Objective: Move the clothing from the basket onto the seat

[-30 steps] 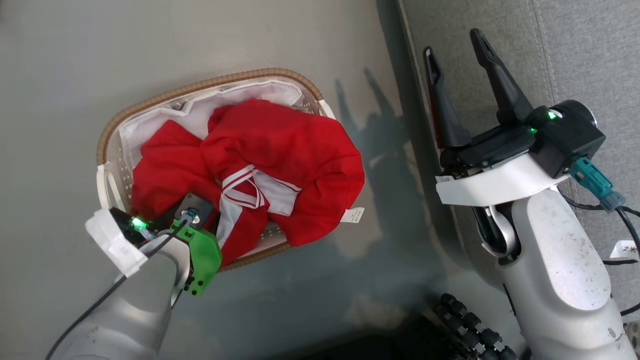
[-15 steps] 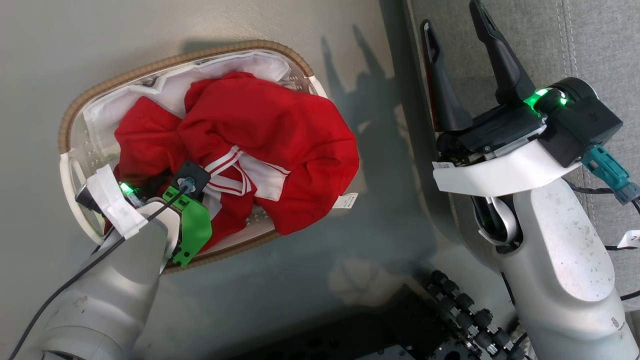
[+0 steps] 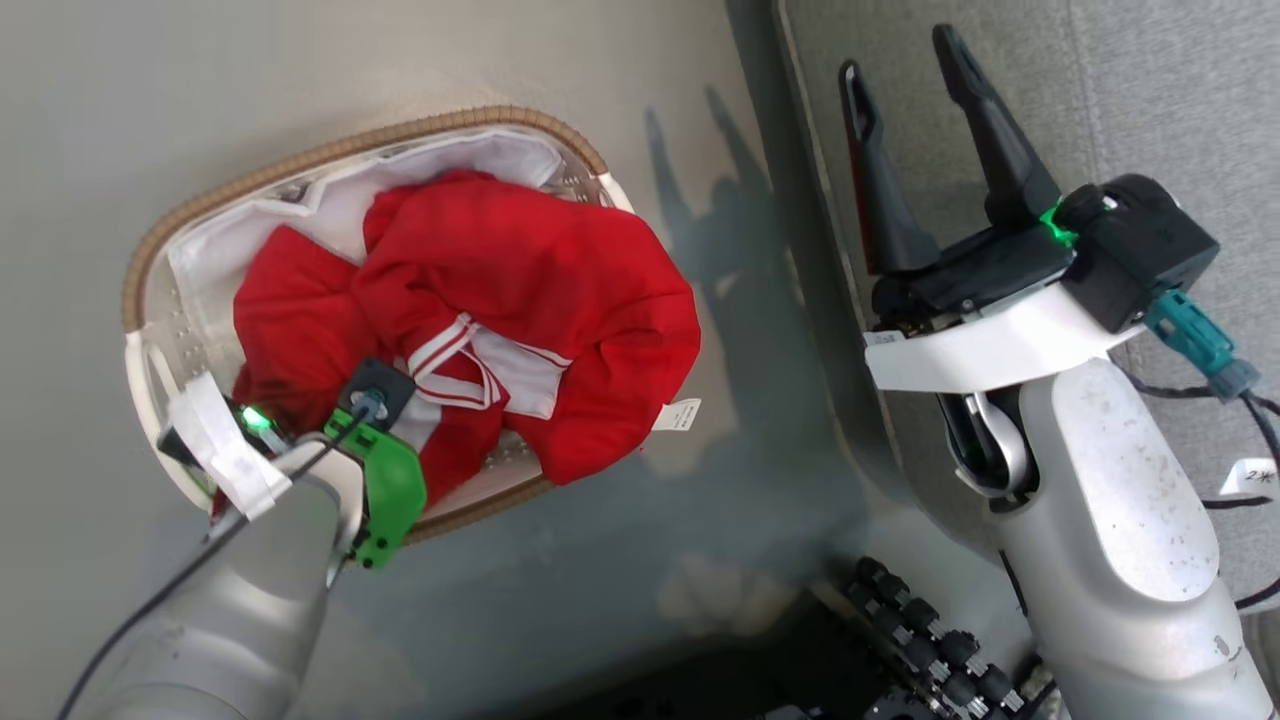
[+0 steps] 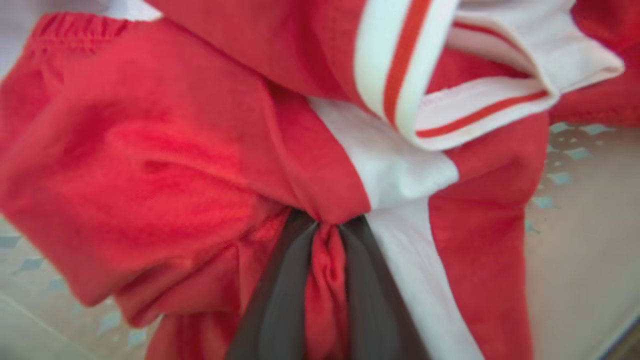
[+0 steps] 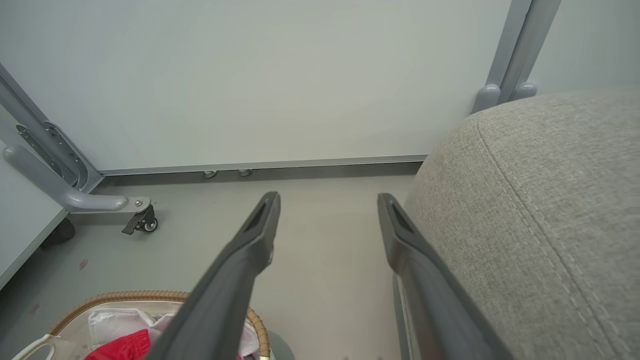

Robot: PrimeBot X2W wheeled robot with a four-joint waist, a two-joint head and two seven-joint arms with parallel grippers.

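Your left gripper pinches a fold of the bright red, white-striped fabric clothing — heaped in the oval white plastic basket with its brown woven rim. Your right gripper hangs spread at the edge of the large grey upholstered seat.

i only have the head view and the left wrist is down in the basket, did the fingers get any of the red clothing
Observer: Yes. The left wrist view shows the left gripper shut on a bunched fold of the clothing.
Operator: which part of it
Observer: A red fold, right beside a white panel; the striped trim lies beyond the fingertips, not pinched.
Operator: whats ahead of the right arm
Observer: The right gripper is open and points across bare floor at a pale wall, with the seat on the right of that view.
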